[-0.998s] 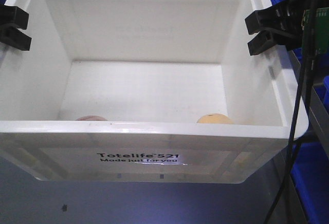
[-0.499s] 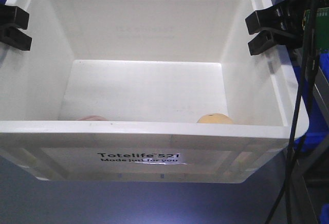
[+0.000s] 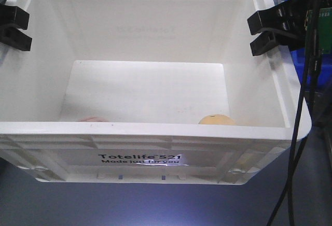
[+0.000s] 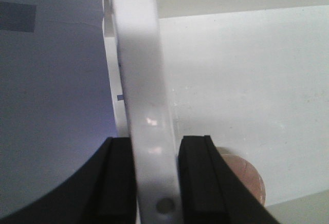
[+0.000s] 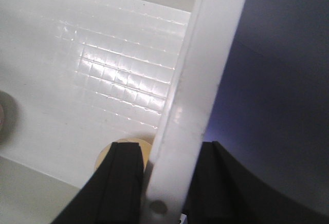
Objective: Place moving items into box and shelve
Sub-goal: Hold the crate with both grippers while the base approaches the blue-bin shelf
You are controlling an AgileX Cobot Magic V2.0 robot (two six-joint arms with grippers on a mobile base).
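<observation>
The white box (image 3: 155, 130) with black "Totelife 521" print fills the front view, held up between both arms. My left gripper (image 3: 11, 27) is shut on its left rim (image 4: 146, 80), one finger on each side of the wall. My right gripper (image 3: 263, 31) is likewise shut on the right rim (image 5: 205, 70). Two moving items lie on the box floor by the near wall. The pinkish-tan lump (image 3: 92, 118) (image 4: 248, 175) is at the left. The pale yellow lump (image 3: 216, 119) (image 5: 102, 156) is at the right. The near rim and my fingers half hide both.
Black cables (image 3: 298, 132) hang down the right side past a green circuit board (image 3: 324, 16). Blue bins (image 3: 305, 66) show behind the right arm. Grey floor (image 3: 155, 205) lies below the box.
The blue bins at the right and top have slid largely out of view, and grey floor replaces them. More of the box's lower ribbing shows. Both grippers keep their hold on the rims.
</observation>
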